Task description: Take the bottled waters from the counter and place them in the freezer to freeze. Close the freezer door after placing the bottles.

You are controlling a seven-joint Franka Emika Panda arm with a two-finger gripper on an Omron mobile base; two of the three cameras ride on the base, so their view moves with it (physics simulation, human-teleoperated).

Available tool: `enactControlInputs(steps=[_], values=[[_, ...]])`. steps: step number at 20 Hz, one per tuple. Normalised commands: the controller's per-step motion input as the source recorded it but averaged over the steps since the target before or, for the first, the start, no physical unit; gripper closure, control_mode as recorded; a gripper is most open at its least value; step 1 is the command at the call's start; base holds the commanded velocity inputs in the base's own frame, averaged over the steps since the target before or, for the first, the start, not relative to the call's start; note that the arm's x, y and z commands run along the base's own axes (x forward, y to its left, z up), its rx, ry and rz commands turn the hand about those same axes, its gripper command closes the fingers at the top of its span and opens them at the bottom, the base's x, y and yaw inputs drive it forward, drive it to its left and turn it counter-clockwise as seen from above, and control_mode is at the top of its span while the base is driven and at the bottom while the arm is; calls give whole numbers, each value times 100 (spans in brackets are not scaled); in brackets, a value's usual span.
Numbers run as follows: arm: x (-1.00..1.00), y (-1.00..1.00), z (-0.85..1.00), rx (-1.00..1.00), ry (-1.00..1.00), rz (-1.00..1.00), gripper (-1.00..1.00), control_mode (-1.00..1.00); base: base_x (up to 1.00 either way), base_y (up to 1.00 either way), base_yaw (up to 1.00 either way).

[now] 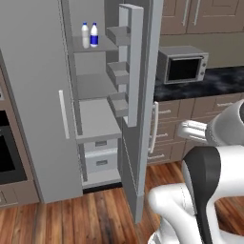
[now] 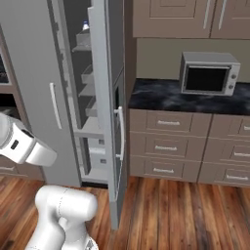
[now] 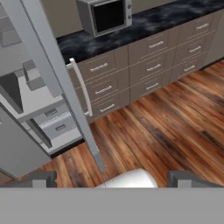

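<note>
Currently, bottled waters [image 1: 89, 35]: stood side by side on the top freezer [image 1: 95, 86] shelf, upper left of frame.
Freezer door [image 1: 138, 109]: swung open.
Gripper [image 3: 113, 178]: jaws spread wide, nothing held, pointed at wood floor [image 3: 166, 131].

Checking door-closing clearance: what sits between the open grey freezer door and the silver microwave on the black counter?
Nothing: in the hand view, black marble counter runs bare from the grey freezer door to the silver microwave.
</note>
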Motion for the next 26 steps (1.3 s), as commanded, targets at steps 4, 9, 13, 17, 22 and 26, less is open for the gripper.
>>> enactControlInputs(steps=[4,9,13,17,22,26], values=[[0,0,0,0,0,0,-100,100,-21,-3,1],[0,0,0,0,0,0,-100,100,-2,4,0],[0,0,0,0,0,0,-100,100,0,34,0],[0,0,0,0,0,0,-100,100,15,30,0],[0,0,0,0,0,0,-100,100,26,27,0],[0,0,0,0,0,0,-100,100,-1,3,0]])
